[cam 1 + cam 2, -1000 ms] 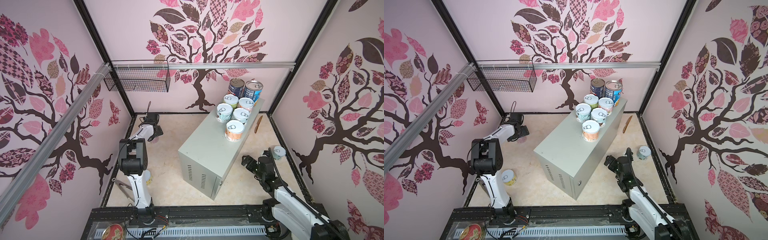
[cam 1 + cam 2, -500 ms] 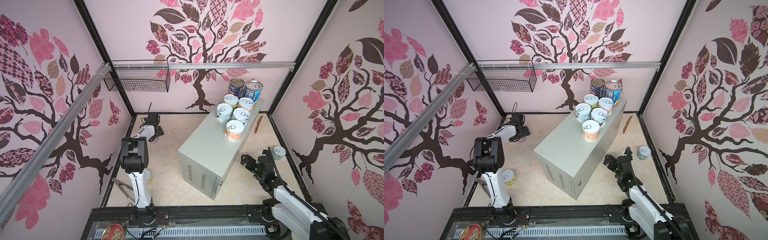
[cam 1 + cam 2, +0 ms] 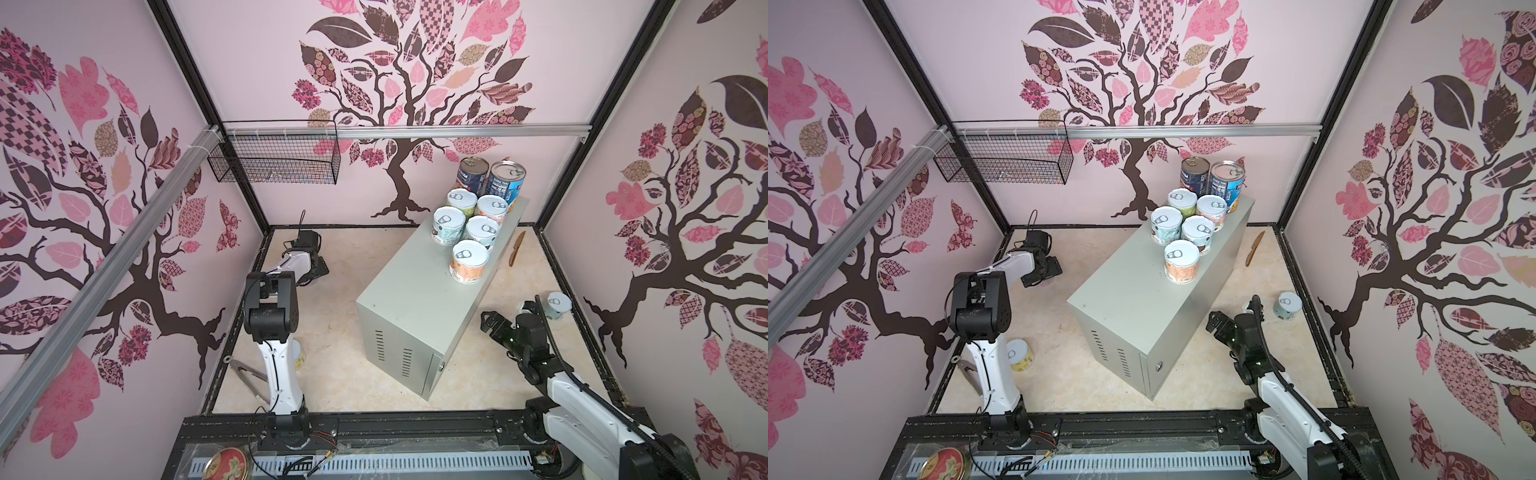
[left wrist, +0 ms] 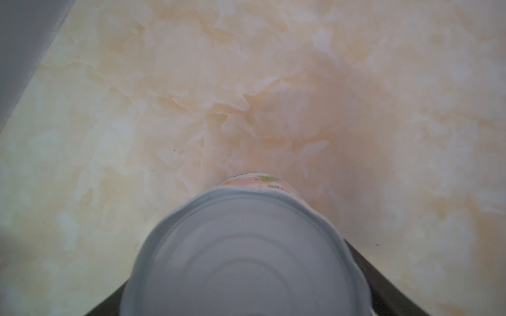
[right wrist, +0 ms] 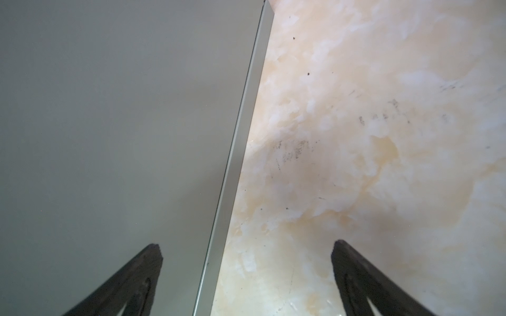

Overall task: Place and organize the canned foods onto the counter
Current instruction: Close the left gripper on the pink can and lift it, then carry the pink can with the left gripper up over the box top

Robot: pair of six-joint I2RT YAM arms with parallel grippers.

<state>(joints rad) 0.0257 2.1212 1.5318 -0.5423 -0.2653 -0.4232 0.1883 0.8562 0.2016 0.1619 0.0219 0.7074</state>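
The left gripper (image 3: 318,270), at the counter's (image 3: 415,307) ten o'clock, straddles a pink-labelled can (image 4: 246,260) on the floor (image 4: 246,82); whether it squeezes is unclear. The right gripper (image 5: 246,244), at four o'clock, gapes wide, empty. Seven cans (image 3: 468,259) crowd the counter's one o'clock end.

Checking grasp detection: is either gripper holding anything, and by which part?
Right gripper holds nothing. Left gripper straddles a pink-labelled can at its sides; a firm hold cannot be told.
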